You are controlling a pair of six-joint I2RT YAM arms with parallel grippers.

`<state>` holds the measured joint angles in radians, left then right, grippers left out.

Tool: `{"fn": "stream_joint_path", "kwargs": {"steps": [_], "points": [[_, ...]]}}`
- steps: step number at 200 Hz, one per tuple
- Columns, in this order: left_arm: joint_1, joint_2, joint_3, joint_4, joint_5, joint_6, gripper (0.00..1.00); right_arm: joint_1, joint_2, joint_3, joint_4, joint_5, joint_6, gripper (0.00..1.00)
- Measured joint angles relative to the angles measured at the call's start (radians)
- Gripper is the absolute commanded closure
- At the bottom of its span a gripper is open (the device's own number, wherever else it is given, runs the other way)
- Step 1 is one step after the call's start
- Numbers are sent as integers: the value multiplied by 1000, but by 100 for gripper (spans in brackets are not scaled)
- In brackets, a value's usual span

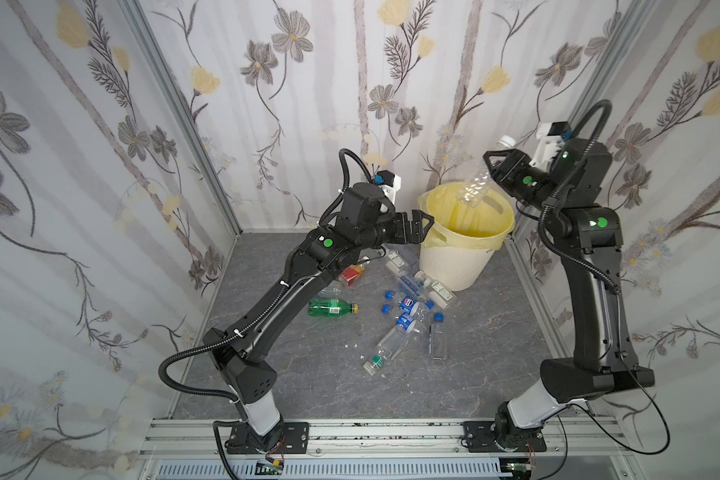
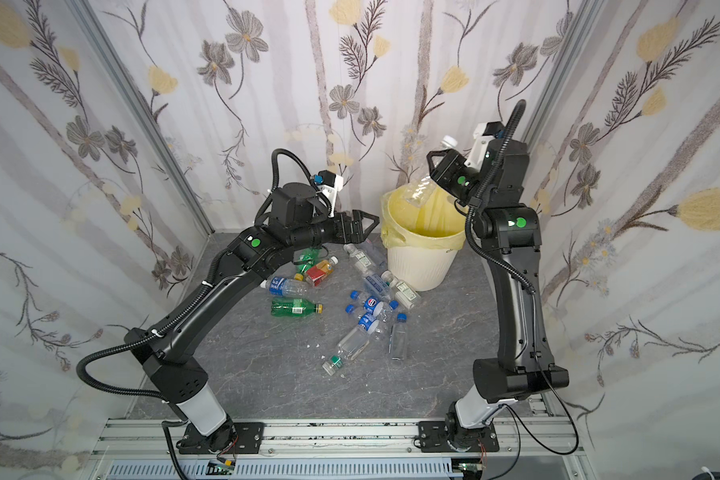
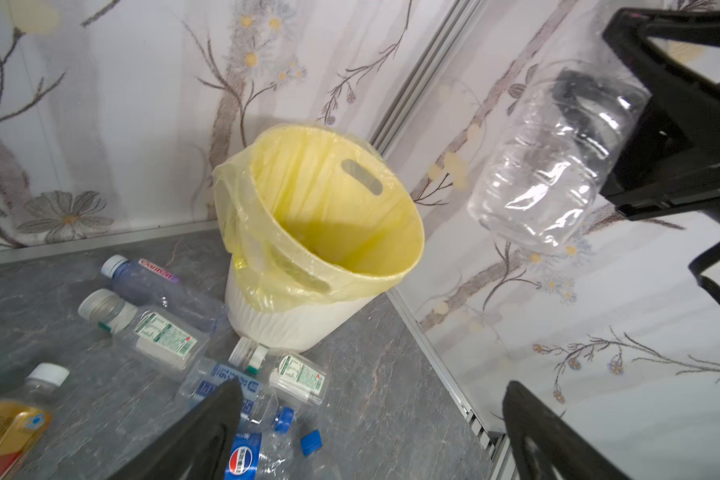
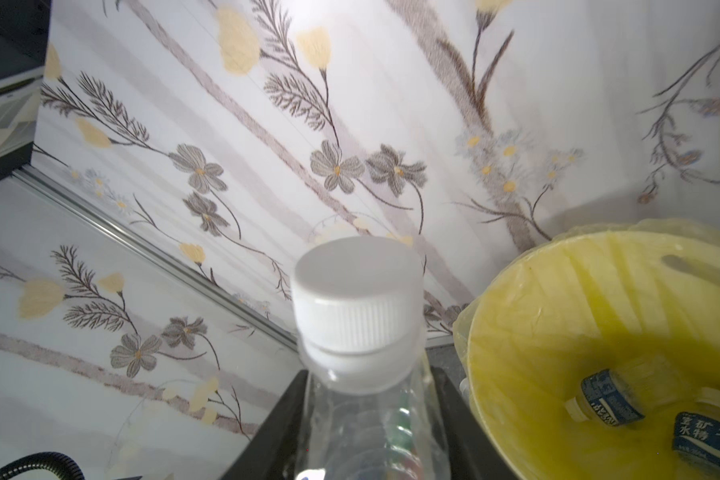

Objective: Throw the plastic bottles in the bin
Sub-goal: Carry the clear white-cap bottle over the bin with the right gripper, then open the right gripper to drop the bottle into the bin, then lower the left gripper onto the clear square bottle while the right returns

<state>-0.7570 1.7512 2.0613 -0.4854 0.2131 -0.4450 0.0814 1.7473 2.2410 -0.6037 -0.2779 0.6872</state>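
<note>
Right tool (image 1: 491, 166) is clamped on clear bottle (image 1: 472, 189) near its neck, base tilted down over the bin (image 1: 454, 266) rim. Carry it over the mouth's middle before you let go; you can't tell if the base clears the rim. Left tool (image 1: 427, 226) is wide open and empty, just beside the bin. Loose bottles (image 1: 408, 309) lie on the table (image 1: 308, 374), some hidden under the left arm (image 1: 292, 291). Bin's bottom shows only in the right wrist view, with two bottles (image 4: 612, 399) inside.
</note>
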Motion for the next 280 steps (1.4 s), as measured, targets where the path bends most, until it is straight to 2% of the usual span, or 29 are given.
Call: {"fn": "stream_joint_path", "kwargs": {"steps": [27, 52, 69, 96, 115, 147, 205, 243, 280], "points": [[-22, 51, 67, -2, 4, 11, 0, -71, -47, 17, 10, 2, 0, 54], [-26, 74, 83, -5, 19, 19, 0, -95, -33, 15, 32, 30, 0, 51], [-29, 77, 80, -8, 18, 19, 0, -95, 29, -4, 34, 35, 3, 27], [-33, 60, 35, -10, 13, 18, 0, -95, 185, -10, -3, 49, 34, 1], [-34, 26, -19, -15, -3, 18, 0, -89, 226, -16, -80, 48, 53, 0], [-33, -29, -93, -20, -32, 18, 0, -79, 215, -9, -66, 24, 51, 0], [-43, -48, -151, -21, -53, 5, 0, -68, 178, -53, -80, 29, 34, 0], [-50, -72, -207, -21, -63, -2, 0, -46, 103, -149, -72, 31, 8, 0], [-53, -126, -315, -19, -71, -8, 0, -11, -1, -311, -60, 48, -16, 0]]}}
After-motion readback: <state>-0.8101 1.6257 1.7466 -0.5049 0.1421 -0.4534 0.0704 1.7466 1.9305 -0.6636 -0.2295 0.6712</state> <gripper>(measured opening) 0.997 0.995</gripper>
